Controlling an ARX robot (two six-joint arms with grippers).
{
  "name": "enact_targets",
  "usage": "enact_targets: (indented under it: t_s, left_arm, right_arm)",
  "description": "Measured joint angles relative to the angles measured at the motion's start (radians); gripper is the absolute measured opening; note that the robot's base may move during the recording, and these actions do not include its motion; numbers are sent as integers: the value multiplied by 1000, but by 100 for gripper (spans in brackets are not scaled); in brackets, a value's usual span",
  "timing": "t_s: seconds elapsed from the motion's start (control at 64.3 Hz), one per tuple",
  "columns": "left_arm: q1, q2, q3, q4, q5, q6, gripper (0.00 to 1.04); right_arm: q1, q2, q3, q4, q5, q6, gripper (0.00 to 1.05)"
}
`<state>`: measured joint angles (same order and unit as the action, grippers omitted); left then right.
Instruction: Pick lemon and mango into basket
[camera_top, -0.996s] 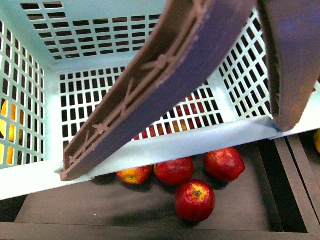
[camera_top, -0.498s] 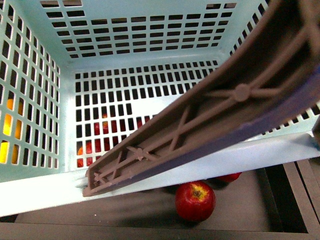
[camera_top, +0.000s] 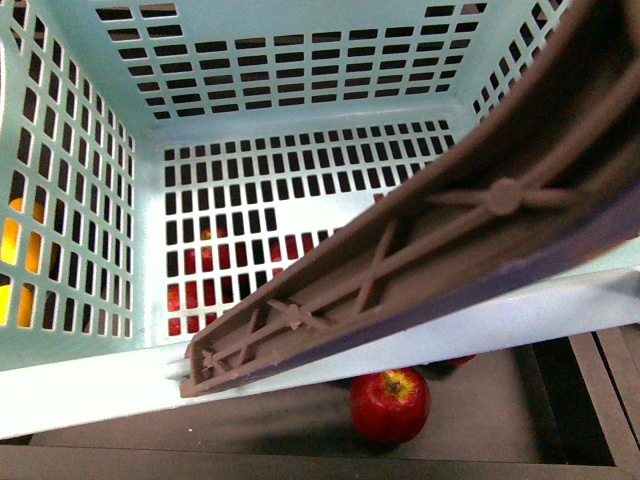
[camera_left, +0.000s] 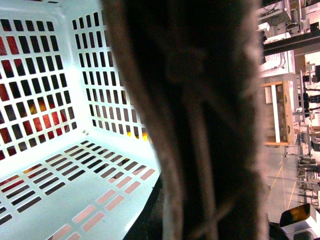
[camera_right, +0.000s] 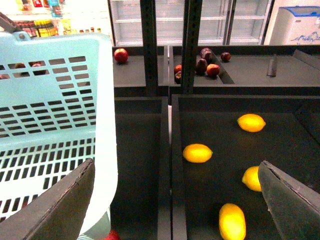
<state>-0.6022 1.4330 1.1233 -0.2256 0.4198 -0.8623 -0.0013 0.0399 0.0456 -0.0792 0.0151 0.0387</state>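
My right jaws stood wide apart and empty, their two fingers (camera_right: 65, 205) framing a dark shelf tray (camera_right: 280, 145). There the lemon (camera_right: 197, 153) lay among three other yellow fruits, touching none of them and outside the basket (camera_top: 80, 390). My left jaws were hidden, so I could not tell how they stood. The basket's brown handle (camera_top: 420, 260) slanted across its opening, and a red apple (camera_top: 390, 403) lay just below its near rim. Orange-yellow shapes (camera_top: 10, 240) showed through its left wall. I could not tell whether one was the mango.
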Motion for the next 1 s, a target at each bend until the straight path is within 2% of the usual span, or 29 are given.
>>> enact_targets:
  t_s: [0.078, 0.124, 0.202, 0.296, 0.42, 0.498, 0.669, 0.825, 0.996]
  left_arm:
    - [2, 0, 0, 0, -2, 0, 5]
    - [1, 0, 0, 0, -2, 0, 5]
    - [0, 0, 0, 0, 2, 1, 5]
    - [0, 0, 0, 0, 2, -6, 5]
    - [0, 0, 0, 2, 3, -6, 5]
    - [0, 0, 0, 2, 0, -6, 5]
    - [0, 0, 0, 2, 2, -6, 5]
    - [0, 0, 0, 2, 2, -5, 5]
    - [0, 0, 0, 2, 2, -6, 5]
  right_arm:
    - [-50, 183, 118, -257, -6, 138, 96]
    - [-102, 282, 160, -339, -36, 184, 96]
    - [-193, 382, 180, -343, -77, 224, 96]
    - [-319, 504, 212, -265, -116, 238, 96]
    - [-428, 780, 269, -23, -103, 180, 96]
    - [-446, 940, 296, 101, -102, 126, 96]
    - [-491, 1497, 475, 433, -119, -146, 96]
    - [-492, 1740, 573, 512, -114, -226, 96]
    - [-486, 1961, 679, 573, -55, -302, 96]
